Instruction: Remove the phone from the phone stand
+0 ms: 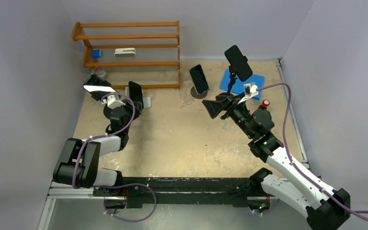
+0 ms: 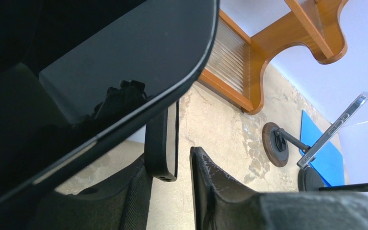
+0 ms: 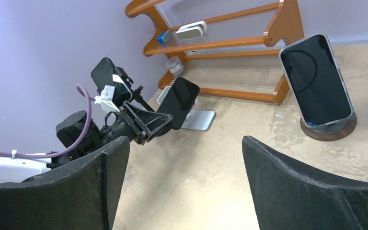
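Observation:
A black phone leans on a white stand at the left back of the table. My left gripper is closing and straddles this phone. In the left wrist view the phone shows edge-on against the left finger, with a gap to the right finger. The right wrist view shows the same phone and stand with the left gripper around the phone. My right gripper is open and empty over mid-table, facing the left arm.
A second phone sits on a holder left of the left gripper and fills the left wrist view. A third phone stands on a round wooden base. A fourth phone is on a tripod over a blue mat. A wooden rack stands behind.

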Controlling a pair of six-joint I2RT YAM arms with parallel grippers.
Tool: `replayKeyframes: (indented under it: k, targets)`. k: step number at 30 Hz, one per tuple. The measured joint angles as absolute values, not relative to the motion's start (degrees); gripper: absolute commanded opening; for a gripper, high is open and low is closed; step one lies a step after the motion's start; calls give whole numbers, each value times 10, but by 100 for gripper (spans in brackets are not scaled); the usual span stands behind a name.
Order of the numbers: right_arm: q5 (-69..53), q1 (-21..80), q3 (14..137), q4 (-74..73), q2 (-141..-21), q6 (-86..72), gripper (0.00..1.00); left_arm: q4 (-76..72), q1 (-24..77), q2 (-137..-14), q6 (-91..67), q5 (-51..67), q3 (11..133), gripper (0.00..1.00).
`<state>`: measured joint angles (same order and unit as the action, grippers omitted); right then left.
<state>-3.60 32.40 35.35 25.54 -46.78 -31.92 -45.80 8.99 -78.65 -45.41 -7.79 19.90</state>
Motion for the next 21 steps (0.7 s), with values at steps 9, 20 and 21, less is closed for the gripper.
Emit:
replayKeyframes:
  k: [9, 20, 21]
  targets:
    - [-36, 324, 354, 255, -468, -319, 89, -456, 84, -787, -454, -75, 200, 12]
    - [-33, 324, 354, 243, -454, -319, 89, -449, 83, -776, -452, -63, 200, 0]
    - [-30, 324, 354, 241, -453, -319, 89, -446, 83, -771, -452, -61, 199, 0]
